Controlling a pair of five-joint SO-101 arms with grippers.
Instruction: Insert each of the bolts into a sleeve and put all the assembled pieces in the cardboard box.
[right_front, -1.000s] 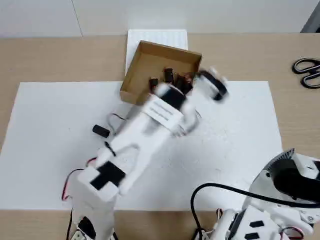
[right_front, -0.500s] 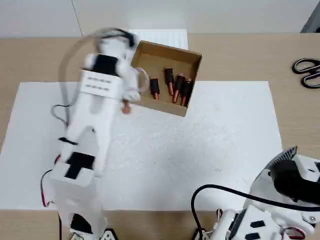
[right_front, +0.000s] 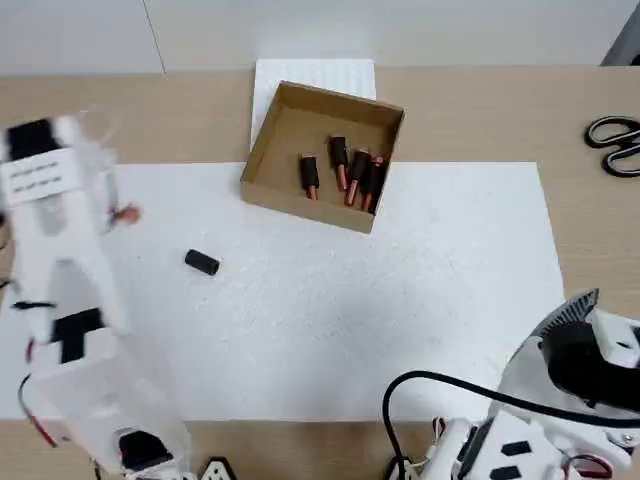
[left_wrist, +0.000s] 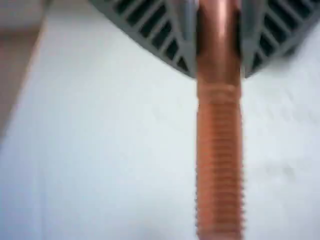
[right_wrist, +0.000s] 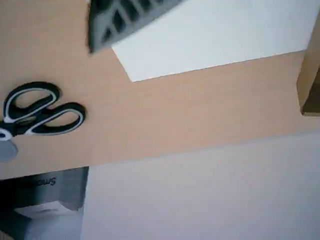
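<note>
From above, we are seeing the left gripper (right_front: 120, 212) near the left edge of the white sheet (right_front: 450, 300), pinching a copper bolt (right_front: 128, 213). A short black cylindrical sleeve (right_front: 201, 262) is lying on the sheet nearby, apart from the bolt. Four sleeved bolts (right_front: 345, 172) are resting in the brown cardboard box (right_front: 262, 160).

On the left wrist, ribbed grey jaws are clamping the bolt's smooth shank, with its threaded end sticking out.

On the right wrist, we are viewing the right gripper (right_wrist: 125, 20) above the wooden table (right_wrist: 200, 120) near black-handled scissors (right_wrist: 40, 114). We cannot tell how far open it is.
</note>
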